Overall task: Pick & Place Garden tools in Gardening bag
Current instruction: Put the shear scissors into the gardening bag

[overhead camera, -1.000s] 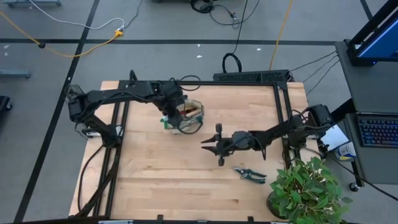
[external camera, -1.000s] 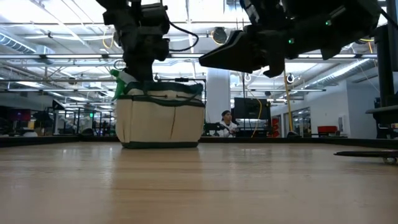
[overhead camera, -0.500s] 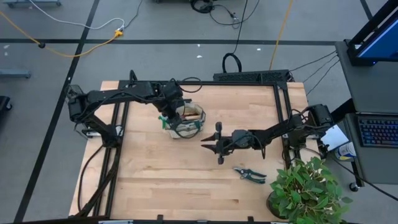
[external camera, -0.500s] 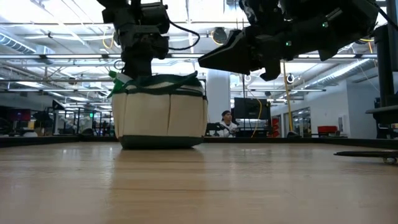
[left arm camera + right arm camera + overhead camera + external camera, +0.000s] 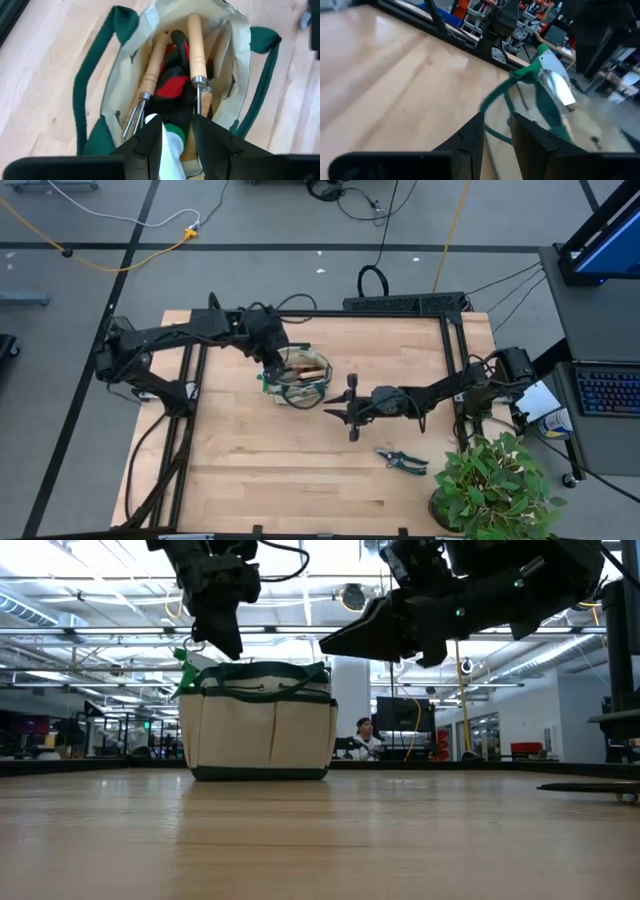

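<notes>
The gardening bag point(image 5: 300, 375) stands on its base on the table, tan with green trim point(image 5: 262, 720). Inside lie three wooden-handled tools point(image 5: 195, 45) point(image 5: 152, 70) and a red-and-black item point(image 5: 172, 85). A green-and-white item point(image 5: 167, 142) sticks up at the bag's left rim point(image 5: 187, 668). My left gripper point(image 5: 177, 120) hangs open just above that rim point(image 5: 272, 372), clear of the item. My right gripper point(image 5: 328, 412) is level at the bag's near right side, open point(image 5: 496, 116). Green-handled pruning shears point(image 5: 402, 461) lie flat on the table. My right gripper points level toward the table's left. The bag's green handle loop point(image 5: 492, 131) shows in the gap between its fingers. I cannot tell whether a finger touches the loop.
A leafy potted plant point(image 5: 490, 485) stands at the table's near right corner. Black frame rails point(image 5: 455, 370) run along the table's sides and far edge. Bare wood point(image 5: 260, 470) stretches from the bag to the near edge.
My left gripper has risen from the bag's left rim and turned a little at the wrist. The bag has shifted slightly toward the near right, and its top now stands fuller and wider. My right arm has kept still.
</notes>
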